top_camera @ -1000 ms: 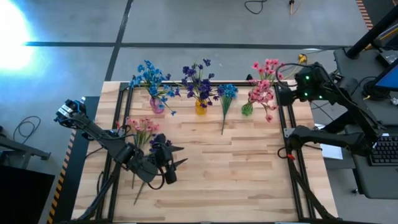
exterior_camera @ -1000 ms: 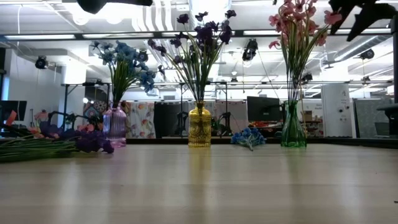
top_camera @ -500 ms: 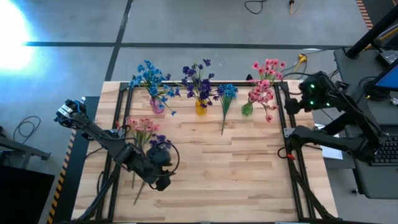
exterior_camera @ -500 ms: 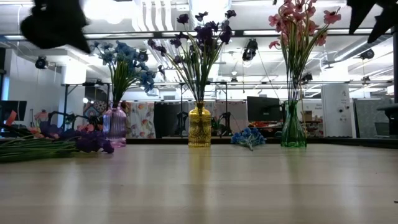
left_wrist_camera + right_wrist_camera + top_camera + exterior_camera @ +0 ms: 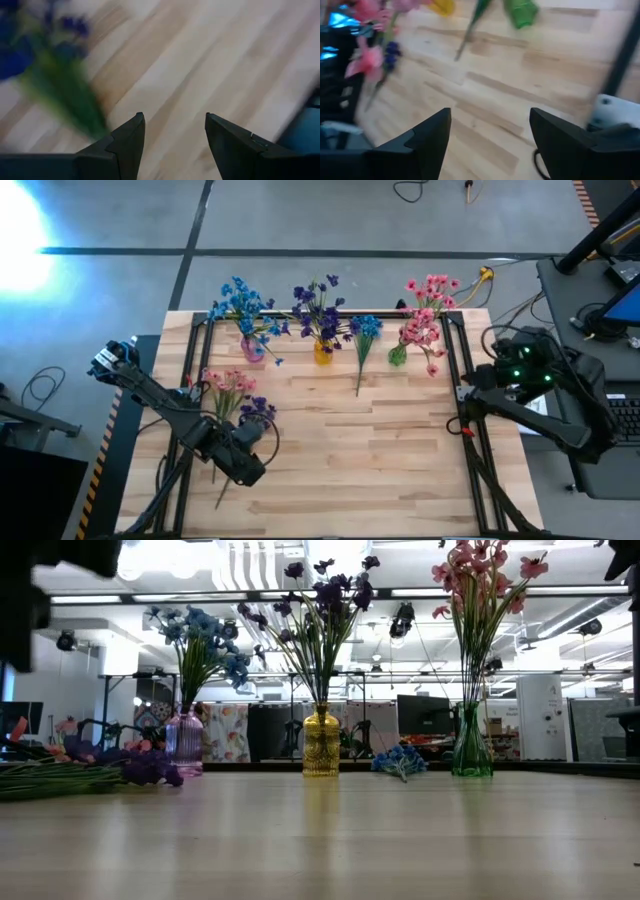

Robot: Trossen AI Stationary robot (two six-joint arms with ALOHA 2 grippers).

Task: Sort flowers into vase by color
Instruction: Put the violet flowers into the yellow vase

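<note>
Three vases hold blue, purple and pink sprigs; a blue sprig and a pink-purple bunch lie loose. Left gripper and right gripper fingers spread, empty.

I count three small glass vases: one pink, one yellow, one green. Three loose sprigs: blue, pink, purple.

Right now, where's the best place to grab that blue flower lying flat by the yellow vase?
Probably the bare green stem of the blue flower, around its middle, coming straight down with the fingers set across it. It lies flat, blossoms up by the yellow vase and green vase, stem end pointing to open table, so lower down is less crowded.
</note>
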